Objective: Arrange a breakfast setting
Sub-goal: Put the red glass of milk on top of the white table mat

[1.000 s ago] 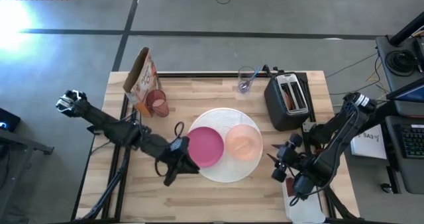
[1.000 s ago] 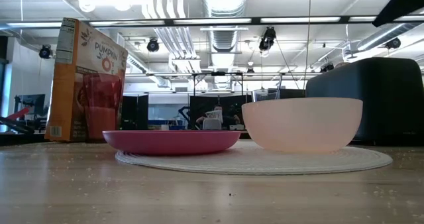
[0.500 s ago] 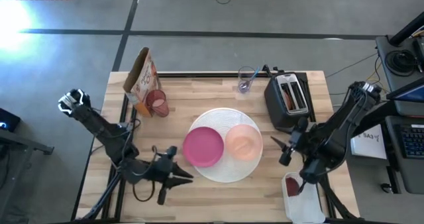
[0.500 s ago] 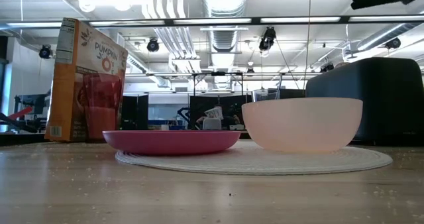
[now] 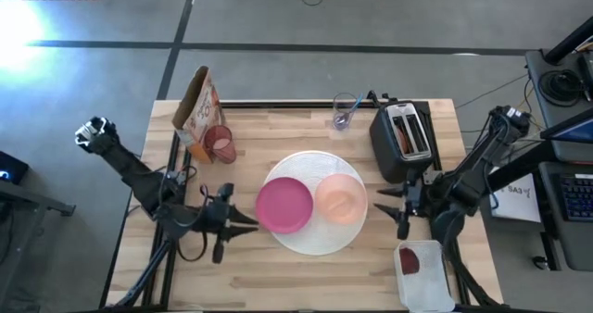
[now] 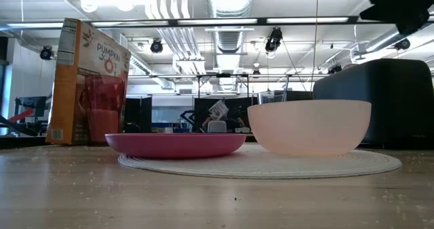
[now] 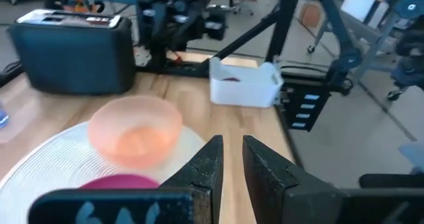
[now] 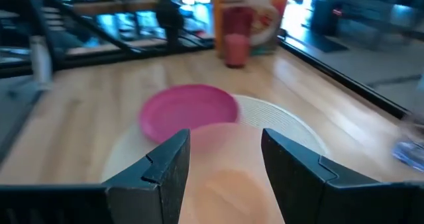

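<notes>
A large white woven placemat lies at the table's middle. On it rest a magenta plate to the left and a peach bowl to the right, both upright. A pink cup stands at the far left by a cereal box. My left gripper hovers just left of the magenta plate, pointing at it, open by a narrow gap and holding nothing. My right gripper hovers just right of the bowl, partly open, with nothing between its fingers.
A cereal box stands at the far left. A clear cup with a utensil in it is at the far middle. A black toaster sits at the far right and a white tub at the near right corner.
My left gripper has drawn back from the magenta plate's near-left rim toward the table's left edge, rolling as it went. My right gripper has swung from the near right up toward the bowl's right side and come level. Placemat, plate and bowl have stayed put.
</notes>
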Tool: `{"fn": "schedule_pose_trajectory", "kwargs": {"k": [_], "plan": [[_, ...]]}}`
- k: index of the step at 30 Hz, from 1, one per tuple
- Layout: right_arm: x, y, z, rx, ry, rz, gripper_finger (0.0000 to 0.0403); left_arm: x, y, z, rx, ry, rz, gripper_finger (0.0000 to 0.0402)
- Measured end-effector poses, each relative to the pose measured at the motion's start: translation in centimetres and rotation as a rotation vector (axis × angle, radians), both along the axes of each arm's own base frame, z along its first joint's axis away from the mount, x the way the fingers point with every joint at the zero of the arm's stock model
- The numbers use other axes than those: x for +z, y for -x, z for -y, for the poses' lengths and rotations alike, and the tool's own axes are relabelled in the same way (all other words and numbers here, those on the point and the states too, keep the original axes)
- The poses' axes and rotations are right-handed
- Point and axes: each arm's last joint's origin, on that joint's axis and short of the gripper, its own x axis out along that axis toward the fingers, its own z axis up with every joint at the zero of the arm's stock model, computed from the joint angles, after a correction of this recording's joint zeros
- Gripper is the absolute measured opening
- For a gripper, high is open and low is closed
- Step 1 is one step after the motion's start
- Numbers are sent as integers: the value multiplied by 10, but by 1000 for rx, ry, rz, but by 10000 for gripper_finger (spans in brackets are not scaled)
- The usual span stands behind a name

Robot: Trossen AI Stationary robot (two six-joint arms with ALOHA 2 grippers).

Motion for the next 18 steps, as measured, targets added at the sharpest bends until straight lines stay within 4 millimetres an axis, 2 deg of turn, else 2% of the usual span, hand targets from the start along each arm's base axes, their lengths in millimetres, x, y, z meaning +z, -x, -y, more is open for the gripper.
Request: {"fn": "schedule_pose_trajectory", "kwargs": {"k": [5, 10, 18], "plan": [[2, -2, 6, 136, 73, 72, 178, -15, 18, -18, 2, 22, 22, 41], [-2, -2, 21, 216, 125, 149, 178, -25, 32, -30, -15, 49, 119, 41], [-22, 5, 48, 238, 23, 273, 178, -29, 35, -32, -30, 63, 165, 41]]}}
